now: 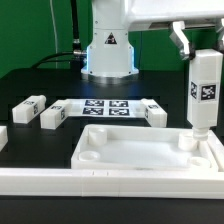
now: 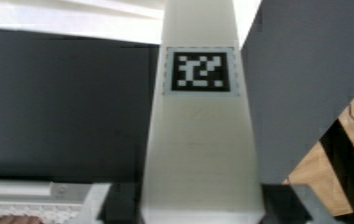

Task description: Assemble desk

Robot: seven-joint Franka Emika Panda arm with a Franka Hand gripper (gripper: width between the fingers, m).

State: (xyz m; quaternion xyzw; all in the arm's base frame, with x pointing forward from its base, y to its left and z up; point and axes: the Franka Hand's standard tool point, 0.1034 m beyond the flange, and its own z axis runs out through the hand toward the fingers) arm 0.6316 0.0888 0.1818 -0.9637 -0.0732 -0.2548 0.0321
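- The gripper (image 1: 197,48) was clamped on the upper end of one leg (image 1: 204,95), upright, with its foot above the desk top's (image 1: 140,172) near corner on the exterior view's right.
- Done well, the leg would stay plumb, centred on that corner's socket (image 1: 190,141), then be pressed straight down — no tilt.

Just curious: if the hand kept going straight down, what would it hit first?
Probably the desk top's corner: the leg held by the hand hangs right above it, though the gap is unclear.
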